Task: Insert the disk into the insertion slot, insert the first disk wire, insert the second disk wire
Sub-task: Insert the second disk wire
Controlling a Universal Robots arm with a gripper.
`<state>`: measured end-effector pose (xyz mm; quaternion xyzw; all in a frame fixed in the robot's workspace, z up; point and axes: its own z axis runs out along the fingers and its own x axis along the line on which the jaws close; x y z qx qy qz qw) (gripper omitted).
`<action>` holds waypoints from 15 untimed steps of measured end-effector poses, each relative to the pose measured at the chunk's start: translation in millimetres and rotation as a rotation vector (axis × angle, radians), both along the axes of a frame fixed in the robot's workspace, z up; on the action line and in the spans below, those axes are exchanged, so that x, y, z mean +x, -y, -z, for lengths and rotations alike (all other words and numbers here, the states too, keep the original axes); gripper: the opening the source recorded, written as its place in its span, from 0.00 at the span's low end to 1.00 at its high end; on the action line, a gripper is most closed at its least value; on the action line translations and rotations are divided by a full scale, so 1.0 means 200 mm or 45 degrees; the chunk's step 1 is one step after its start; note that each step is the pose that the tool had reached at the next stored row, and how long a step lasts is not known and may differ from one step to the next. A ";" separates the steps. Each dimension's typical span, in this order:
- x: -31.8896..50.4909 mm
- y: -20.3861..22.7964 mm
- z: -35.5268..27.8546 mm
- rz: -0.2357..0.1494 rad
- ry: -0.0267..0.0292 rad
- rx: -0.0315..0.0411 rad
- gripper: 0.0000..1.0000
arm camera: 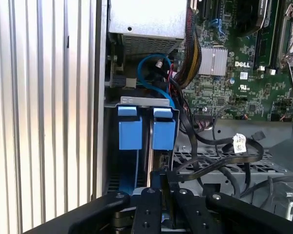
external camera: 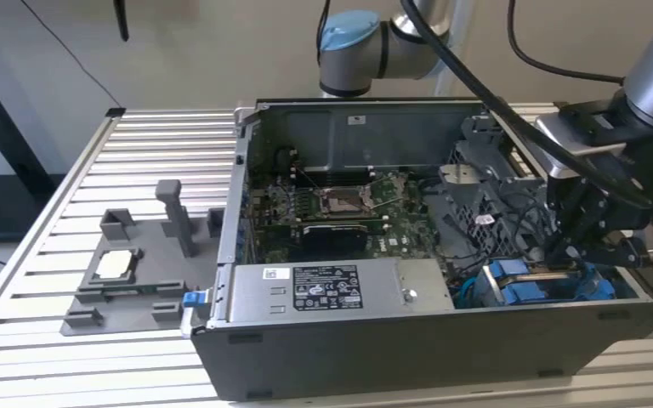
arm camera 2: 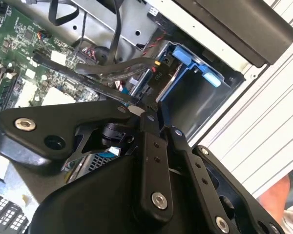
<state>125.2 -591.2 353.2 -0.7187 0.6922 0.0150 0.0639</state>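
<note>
The disk (external camera: 522, 287), framed by its blue bracket, sits edge-on in the insertion slot (external camera: 495, 297) at the case's front corner on the exterior view's right. In the first wrist view its blue bracket tabs (arm camera: 163, 131) stand side by side under the slot's grey rim (arm camera: 144, 101). My gripper (external camera: 564, 253) reaches down into the case right above the slot. In the second wrist view my gripper (arm camera 2: 149, 108) is shut, and a flat black disk wire (arm camera 2: 88, 78) ends between its tips. The first wrist view has my gripper (arm camera: 162, 178) just short of the tabs.
The silver power-supply box (external camera: 315, 289) lies along the case front, with the green motherboard (external camera: 338, 204) behind it. Black cable loops (arm camera: 219, 156) and a blue wire (arm camera: 149, 68) crowd the slot. A grey holder plate with posts (external camera: 133, 280) stands on the slatted table (external camera: 156, 144).
</note>
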 end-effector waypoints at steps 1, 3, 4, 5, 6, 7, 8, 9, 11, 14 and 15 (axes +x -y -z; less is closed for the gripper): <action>0.005 0.003 0.004 0.000 0.0000 0.0001 0.16; 0.015 0.004 0.011 0.003 0.0001 0.0003 0.16; 0.018 0.004 0.014 0.008 0.0001 0.0002 0.16; 0.019 0.004 0.015 0.015 0.0001 -0.0002 0.16; 0.019 0.004 0.017 0.025 0.0001 -0.0004 0.16; 0.019 0.004 0.019 0.036 0.0001 -0.0002 0.16; 0.019 0.003 0.021 0.048 0.0001 0.0000 0.16; 0.020 0.003 0.024 0.059 0.0001 0.0003 0.16; 0.020 -0.001 0.026 0.078 0.0001 0.0002 0.16; 0.019 -0.013 0.028 0.094 0.0000 -0.0001 0.16; 0.019 -0.020 0.028 0.097 0.0000 -0.0001 0.16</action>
